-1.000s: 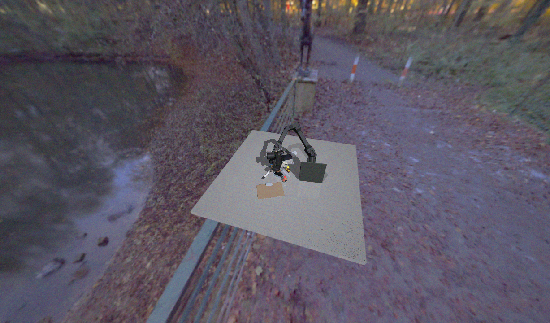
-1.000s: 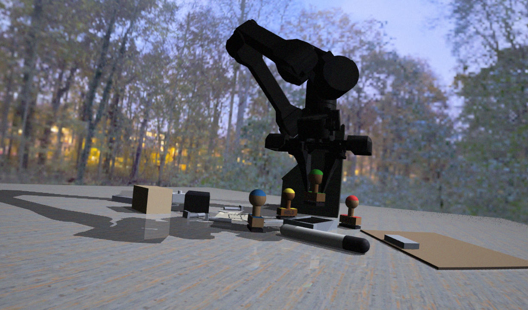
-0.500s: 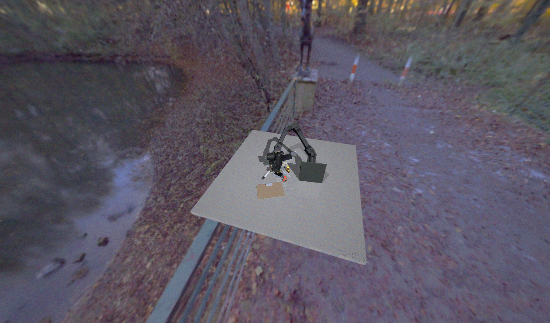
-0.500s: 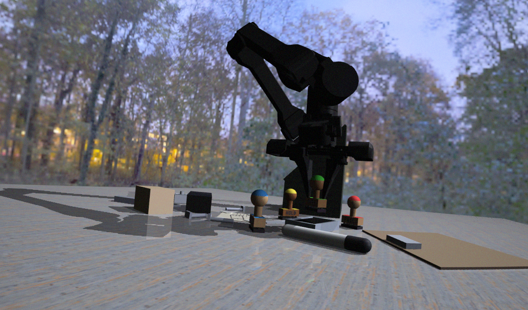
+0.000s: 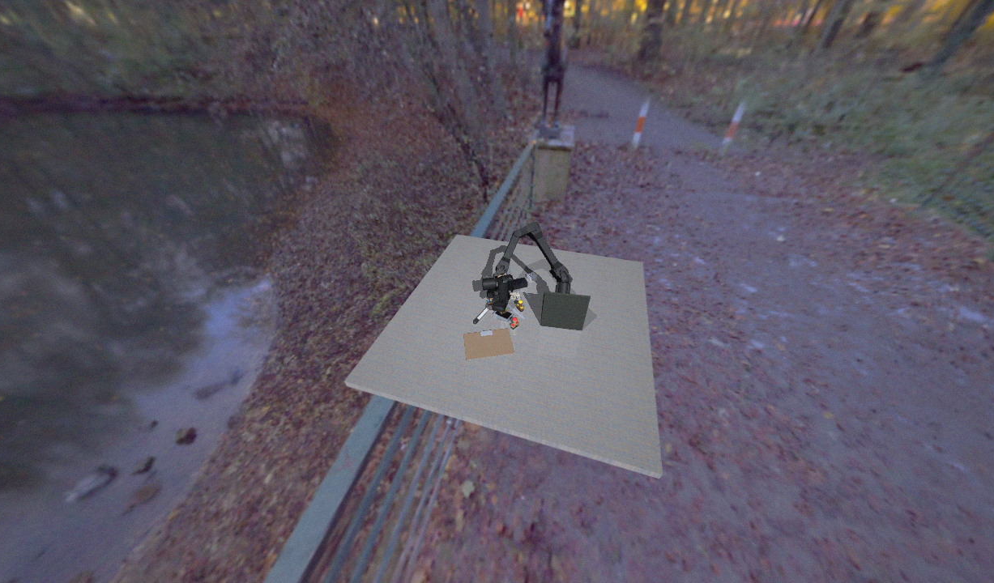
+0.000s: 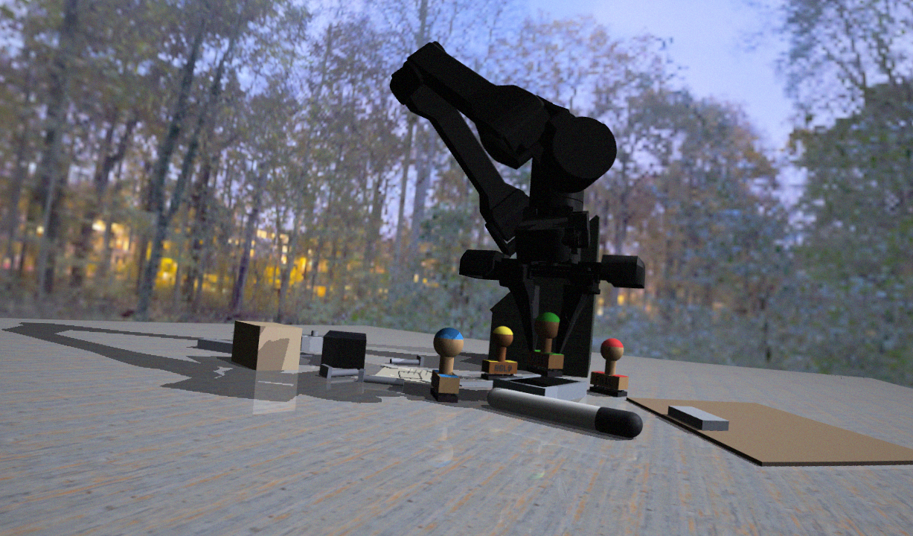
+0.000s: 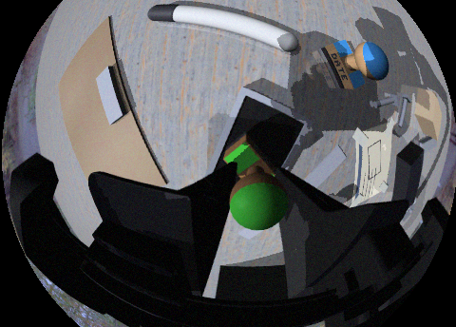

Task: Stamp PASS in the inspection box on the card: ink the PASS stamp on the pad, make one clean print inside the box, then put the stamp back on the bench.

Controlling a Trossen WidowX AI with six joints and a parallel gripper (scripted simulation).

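My gripper [image 6: 546,341] [image 7: 256,171] [image 5: 498,295] is shut on the stem of the green-topped stamp [image 6: 547,321] [image 7: 256,204] and holds it upright. The stamp's wooden base [image 6: 545,360] is down over the black ink pad [image 6: 551,387] [image 7: 274,132]. I cannot tell whether they touch. The white card [image 7: 372,163] [image 6: 405,374] with a drawn box lies flat to the left of the pad, behind the blue-topped stamp [image 6: 447,358] [image 7: 359,63].
A yellow-topped stamp [image 6: 501,351] and a red-topped stamp [image 6: 610,367] stand either side of the pad. A grey marker [image 6: 559,410] [image 7: 222,21] lies in front. A brown clipboard [image 6: 789,436] [image 7: 95,112] [image 5: 488,343] lies right. A cardboard box [image 6: 266,344], a black cube [image 6: 343,348] and a dark block [image 5: 564,310] stand nearby.
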